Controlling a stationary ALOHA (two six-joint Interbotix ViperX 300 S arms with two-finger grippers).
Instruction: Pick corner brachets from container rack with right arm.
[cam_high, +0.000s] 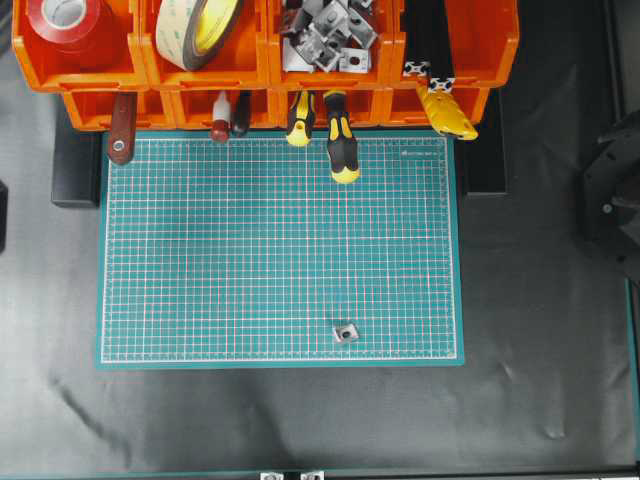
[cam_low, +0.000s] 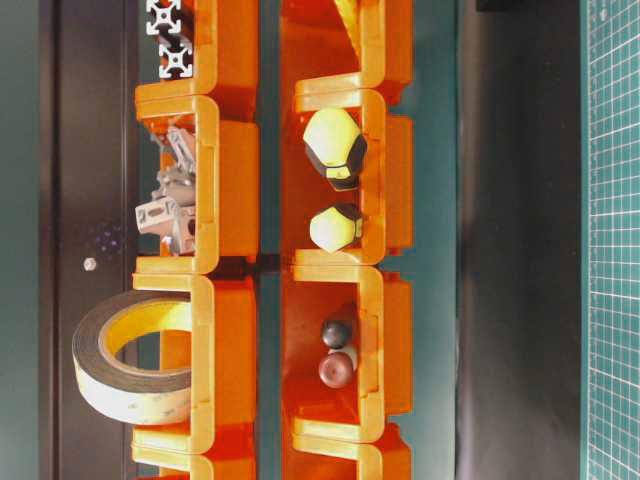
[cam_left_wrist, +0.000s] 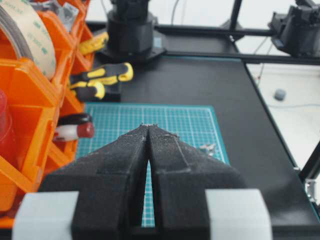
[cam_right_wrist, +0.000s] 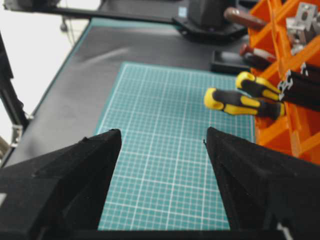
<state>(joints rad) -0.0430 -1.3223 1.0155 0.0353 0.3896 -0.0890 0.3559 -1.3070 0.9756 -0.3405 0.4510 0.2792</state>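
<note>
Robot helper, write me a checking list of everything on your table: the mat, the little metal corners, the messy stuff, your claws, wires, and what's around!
Surface: green cutting mat on a black table cover.
Job's things: one corner brachet lies alone on the mat; more corner brachets piled in a bin of the orange container rack.
Clutter: tape rolls, yellow-black screwdrivers, black slotted bars.
Grippers: left gripper shut, empty; right gripper open, empty.
Cables: thin wires beyond the table.
Surroundings: black frame bars.
</note>
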